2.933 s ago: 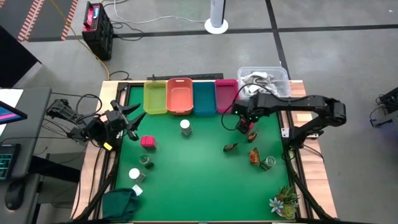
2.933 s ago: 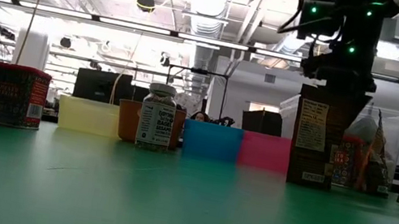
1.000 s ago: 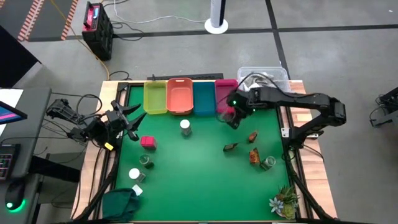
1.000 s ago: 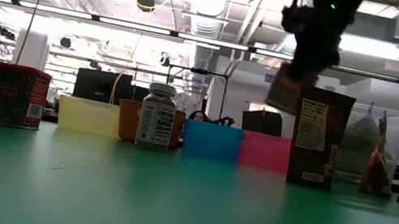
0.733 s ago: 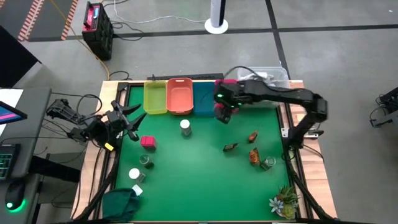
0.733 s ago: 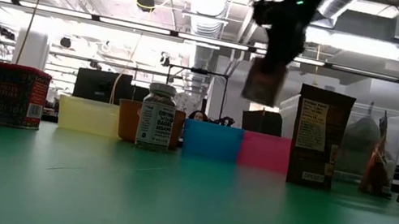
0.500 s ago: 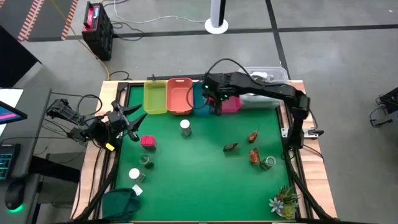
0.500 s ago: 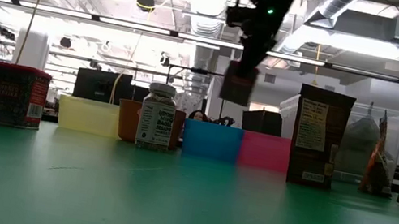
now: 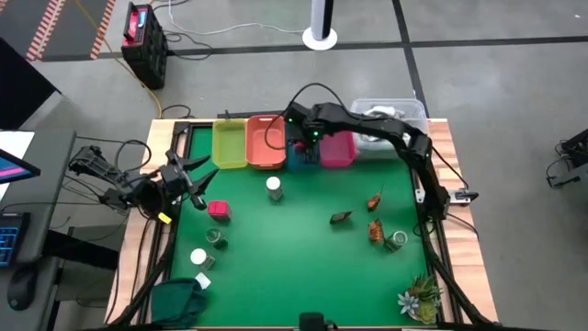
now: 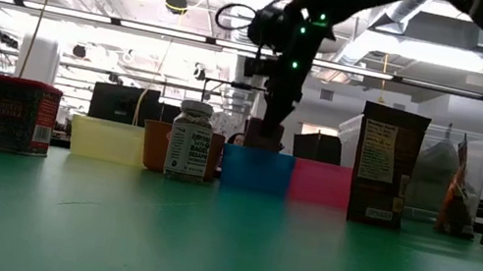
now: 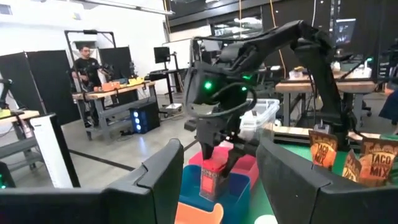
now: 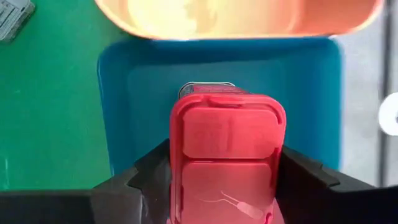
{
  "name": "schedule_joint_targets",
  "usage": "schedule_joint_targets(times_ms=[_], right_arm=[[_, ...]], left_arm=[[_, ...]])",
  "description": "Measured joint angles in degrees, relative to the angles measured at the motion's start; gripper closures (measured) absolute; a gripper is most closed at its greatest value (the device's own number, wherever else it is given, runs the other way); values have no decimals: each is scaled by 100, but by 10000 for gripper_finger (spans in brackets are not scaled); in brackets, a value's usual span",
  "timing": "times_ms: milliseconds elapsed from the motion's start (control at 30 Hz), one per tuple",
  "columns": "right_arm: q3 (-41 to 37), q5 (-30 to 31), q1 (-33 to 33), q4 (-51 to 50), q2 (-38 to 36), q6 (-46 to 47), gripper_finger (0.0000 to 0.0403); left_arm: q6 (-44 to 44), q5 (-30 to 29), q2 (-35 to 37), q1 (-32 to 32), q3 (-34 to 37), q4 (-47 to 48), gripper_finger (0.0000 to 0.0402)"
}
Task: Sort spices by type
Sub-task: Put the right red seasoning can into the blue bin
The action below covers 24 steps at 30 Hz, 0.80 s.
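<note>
While the red spice box (image 12: 227, 158) hangs in the middle of the right wrist view over the blue bin (image 12: 124, 112), the right gripper (image 12: 217, 180) has its jaws closed against the box's two sides. At the left edge of the high view, the left gripper (image 9: 188, 179) waits, jaws spread and holding nothing.

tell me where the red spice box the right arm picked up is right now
The red spice box is held in the right gripper just above the blue bin, between the orange bin and pink bin at the table's far edge.
</note>
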<state>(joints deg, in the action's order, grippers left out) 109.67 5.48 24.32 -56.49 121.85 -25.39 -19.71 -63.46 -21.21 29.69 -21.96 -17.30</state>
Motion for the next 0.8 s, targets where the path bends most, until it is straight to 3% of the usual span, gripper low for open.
schedule_joint_targets(times_ms=[267,633,800], right_arm=[[-40,-121,19,35,235,21,149],[-54,-123,22,35,205,240,93],[345,-53,-17,-335,205,273,90]], left_arm=[[-15,0,0,0,0,0,207],[-213,0,0,2,0,146,207],[-214,0,0,2,0,164,207]])
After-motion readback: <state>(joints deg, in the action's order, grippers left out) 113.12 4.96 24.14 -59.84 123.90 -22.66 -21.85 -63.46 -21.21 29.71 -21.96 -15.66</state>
